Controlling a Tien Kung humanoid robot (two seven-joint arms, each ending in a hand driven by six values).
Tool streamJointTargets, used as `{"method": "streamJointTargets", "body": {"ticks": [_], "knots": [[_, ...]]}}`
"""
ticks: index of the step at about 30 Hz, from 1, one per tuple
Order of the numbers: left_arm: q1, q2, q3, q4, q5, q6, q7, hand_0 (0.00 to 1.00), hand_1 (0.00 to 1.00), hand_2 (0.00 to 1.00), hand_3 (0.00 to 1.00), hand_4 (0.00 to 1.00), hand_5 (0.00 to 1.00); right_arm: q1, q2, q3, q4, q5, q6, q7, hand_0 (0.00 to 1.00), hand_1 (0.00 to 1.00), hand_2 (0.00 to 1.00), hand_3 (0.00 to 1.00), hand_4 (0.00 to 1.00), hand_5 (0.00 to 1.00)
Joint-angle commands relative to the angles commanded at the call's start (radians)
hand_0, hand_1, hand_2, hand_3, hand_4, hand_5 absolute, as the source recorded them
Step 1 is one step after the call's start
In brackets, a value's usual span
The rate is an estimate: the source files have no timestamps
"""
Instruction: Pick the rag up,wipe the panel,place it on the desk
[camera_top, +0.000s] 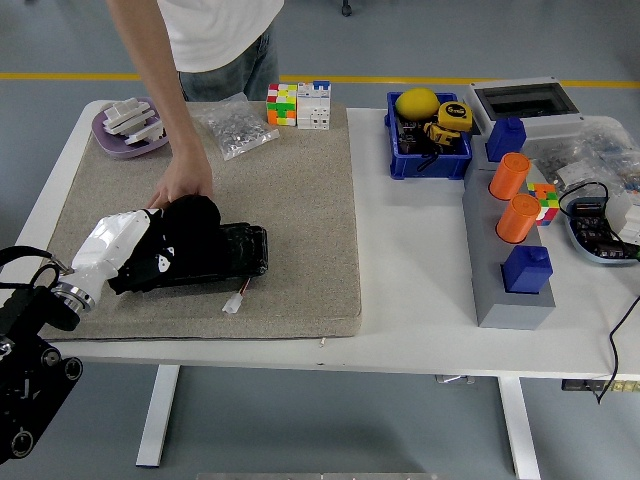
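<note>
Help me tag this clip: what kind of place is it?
Likely a robotics lab or workshop: painted grey floor with a yellow line, blue parts bin holding a yellow tape measure, grey fixture with orange cylinders.

white-shelled left hand (125, 245), blk arm (30, 340)

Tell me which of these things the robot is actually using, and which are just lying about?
In use: black rag, black panel, left hand, person's hand steadying the panel.

Lying about: puzzle cubes, blue bin, orange cylinders, purple dish, bag of parts.
</note>
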Motion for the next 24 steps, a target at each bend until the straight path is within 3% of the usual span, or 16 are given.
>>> {"method": "streamJointTargets", "body": {"ticks": [13,24], "knots": [[0.042,0.008,-0.121,0.005,0.020,0.004,-0.001,0.286,0.207,0.553,0.424,0.032,0.002,-0.001,0.003,0.003,0.000,0.000,0.000,0.001,0.528,0.605,0.652,0.581,0.998,0.479],[0.052,0.007,-0.162,0.020,0.028,0.011,0.002,0.284,0.209,0.553,0.423,0.030,0.002,-0.001,0.004,-0.002,0.000,0.006,0.000,0.001,0.528,0.605,0.652,0.581,0.998,0.479]]}}
